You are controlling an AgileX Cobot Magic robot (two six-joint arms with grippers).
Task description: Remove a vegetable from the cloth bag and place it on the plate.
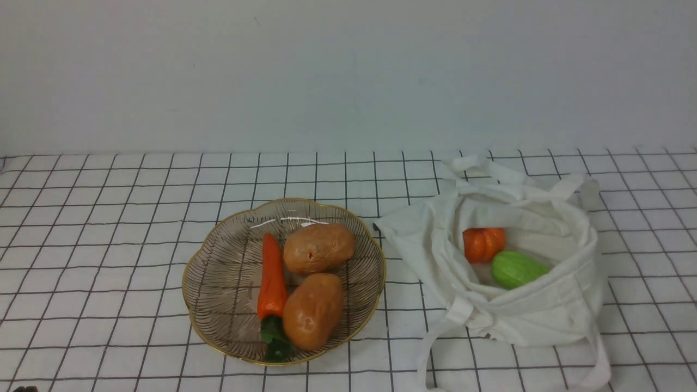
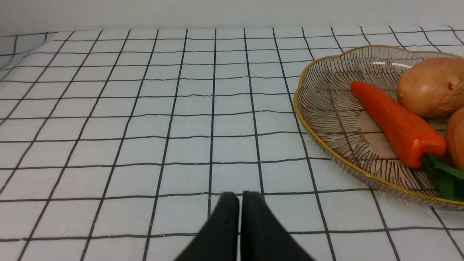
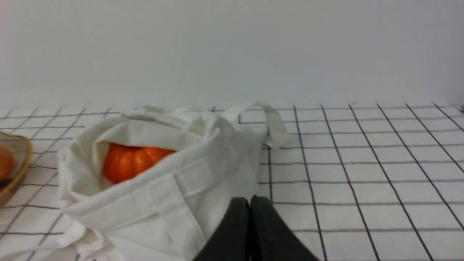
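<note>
Front view: dull tan dimpled potato (image 1: 318, 247) on plate (image 1: 223, 272); left fingers (image 2: 224, 221) and right fingers (image 3: 237, 224) pressed together

Plate (image 1: 218, 245) sat ahead-right of my left gripper (image 2: 239, 197), holding carrot (image 1: 272, 275), near potato (image 1: 313, 310), and far potato (image 1: 318, 247) behind it. Cloth bag (image 1: 544, 316) lay just ahead of my right gripper (image 3: 250, 201), right of plate, pumpkin (image 1: 483, 244) and gourd (image 1: 517, 269) inside.
</note>
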